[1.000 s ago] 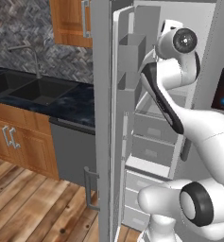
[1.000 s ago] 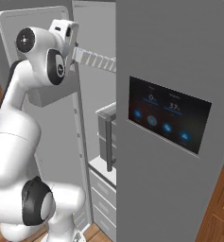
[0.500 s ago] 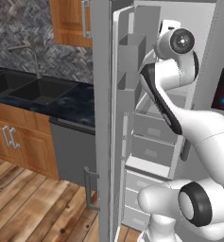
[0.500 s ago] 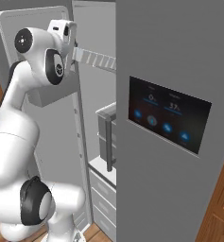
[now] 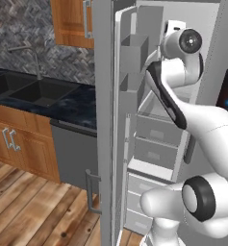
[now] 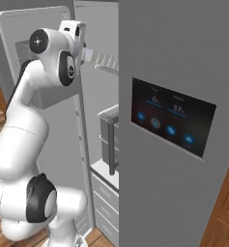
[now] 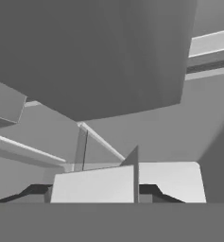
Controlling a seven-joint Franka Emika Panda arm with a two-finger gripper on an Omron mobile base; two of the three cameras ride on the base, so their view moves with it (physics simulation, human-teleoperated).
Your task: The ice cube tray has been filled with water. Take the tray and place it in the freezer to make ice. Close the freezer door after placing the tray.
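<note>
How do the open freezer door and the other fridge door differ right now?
The freezer door stands swung open, edge toward the left base camera; the other fridge door is shut. The freezer door carries boxy grey bins on its inner face and a bar handle low on its outer side; the other door bears a black display panel. Both are tall, flat and grey.

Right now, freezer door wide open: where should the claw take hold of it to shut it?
The vertical bar handle, low on the outer face of the freezer door, approached from the sink side. It stands off the flat panel, so the claw can likely close across it; the inner face carries boxy bins. The claw is shut on the ice cube tray, so release first.
</note>
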